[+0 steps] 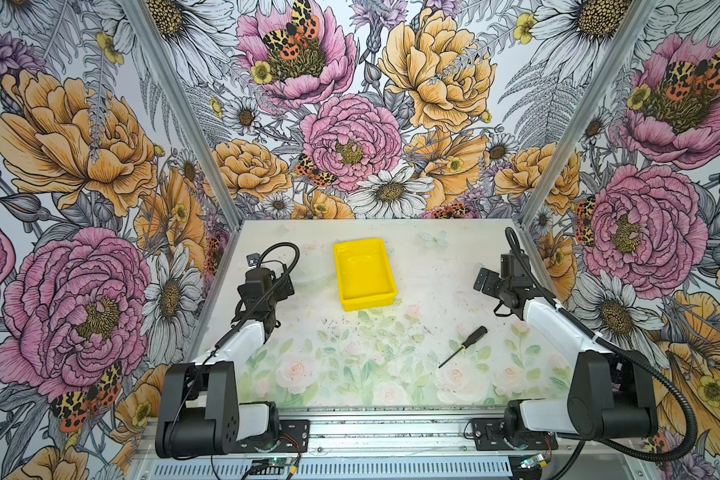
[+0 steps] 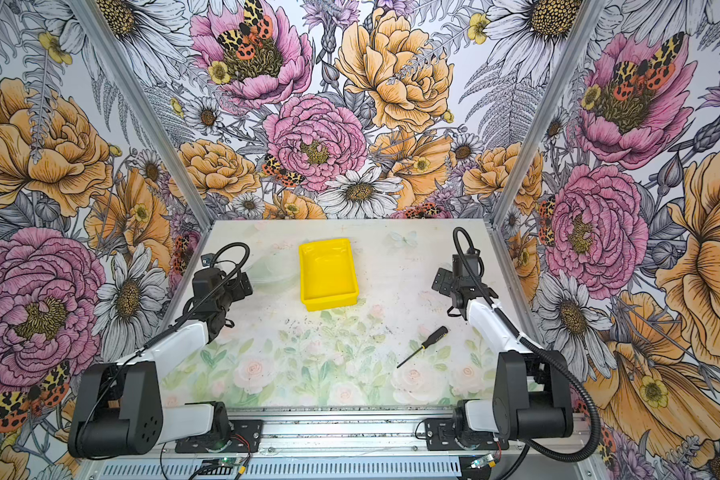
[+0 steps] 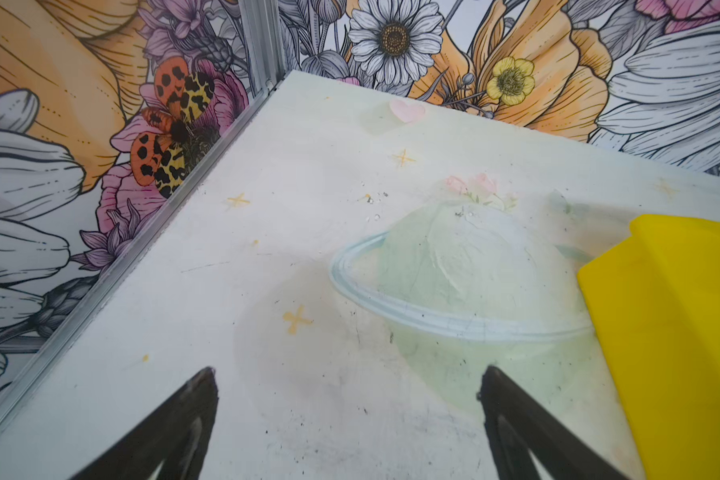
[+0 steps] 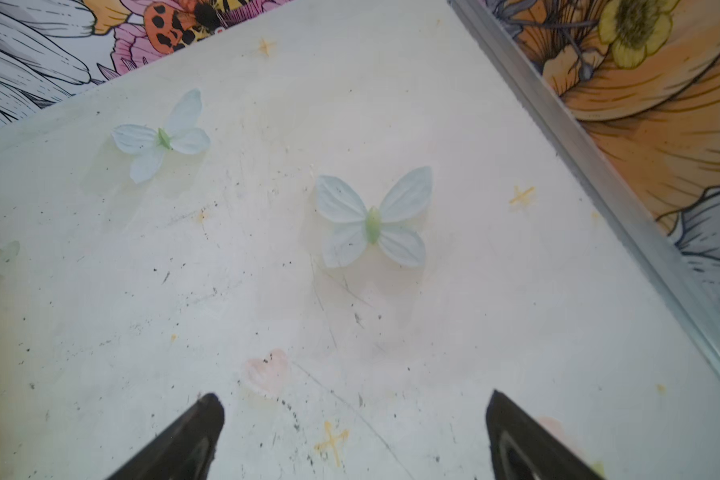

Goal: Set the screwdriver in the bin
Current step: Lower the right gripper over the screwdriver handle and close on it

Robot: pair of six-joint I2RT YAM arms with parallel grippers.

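From my seat I see the screwdriver (image 1: 465, 345) lying flat on the counter (image 1: 350, 365), on the right side of both top views, its black handle pointing toward the far right and its thin shaft angled toward the near middle; nothing touches it. The bin (image 1: 364, 274) sits farther back, near the middle of the counter, well apart from the screwdriver, and its yellow interior is bare (image 2: 328, 272). My left gripper (image 3: 348, 374) hovers over the counter just beside the bin, whose yellow wall (image 3: 674, 332) fills one edge of the left wrist view; the jaws stand wide with nothing between them, only the faded planet print on the counter beyond. My right gripper (image 4: 356, 399) is held out over the far right part of the counter, beyond the screwdriver, and its jaws are also spread wide and hold nothing. Past its fingertips (image 4: 211, 409) the right wrist view shows only scuffed counter with two pale printed butterflies (image 4: 373, 218) and the metal rail (image 4: 599, 166) at the foot of the flowered wall. Both arms' wrists are raised clear of the counter in both top views.
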